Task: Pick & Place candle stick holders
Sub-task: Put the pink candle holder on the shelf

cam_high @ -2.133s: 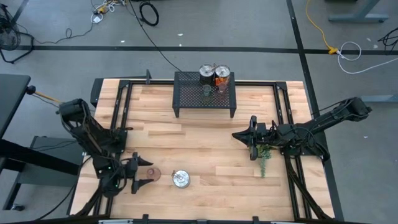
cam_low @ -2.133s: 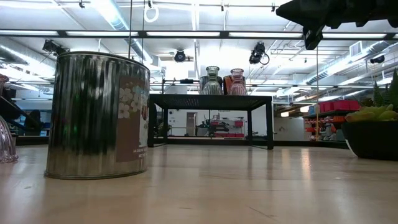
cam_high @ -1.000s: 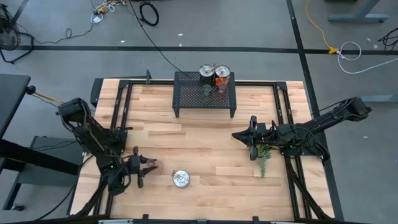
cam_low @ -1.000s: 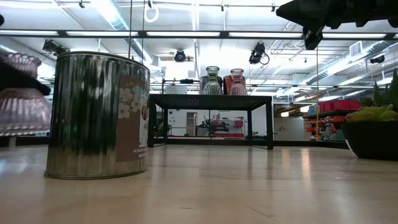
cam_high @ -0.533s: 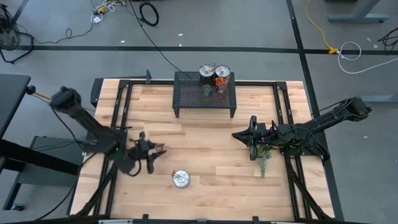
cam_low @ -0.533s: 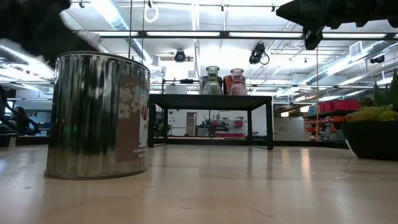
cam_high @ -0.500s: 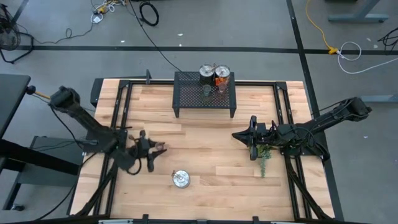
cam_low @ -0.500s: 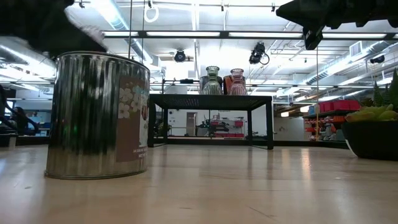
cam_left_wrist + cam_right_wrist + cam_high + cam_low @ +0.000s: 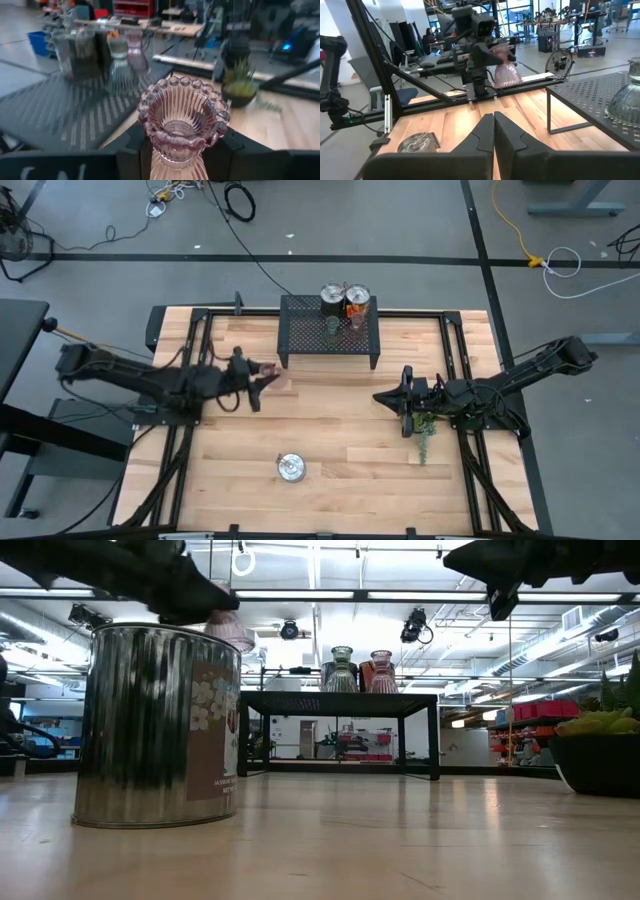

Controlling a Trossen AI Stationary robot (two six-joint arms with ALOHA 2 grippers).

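A pinkish-brown candle stick holder [image 9: 182, 120] is in the air with my left gripper [image 9: 256, 378] shut on it, left of the black mesh stand [image 9: 330, 348]. It also shows in the low view as the holder [image 9: 231, 630] above the tin, and in the right wrist view as the holder [image 9: 506, 73]. A pale green holder [image 9: 333, 327] and another pinkish holder [image 9: 356, 322] stand on the stand by two tins. My right gripper [image 9: 404, 406] hovers shut by the potted plant [image 9: 425, 428]. My left gripper pinches the holder's narrow neck [image 9: 172, 150], just below its beaded top rim, between its two fingers [image 9: 134, 145]. The fingers come about level from the table's left side. The holder is lifted clear of the table, its beaded rim up and its wide base [image 9: 507, 79] below.
A round silvery tin [image 9: 291, 468] stands on the table near its front edge and fills the low view's left. Two tins [image 9: 345, 298] stand at the back of the mesh stand. Black rails [image 9: 195, 350] run along both table sides.
My left gripper has carried the pinkish holder up from the table's near left, toward the far edge and to the right, to a spot beside the mesh stand. The holder stays in the grip, clear of the table.
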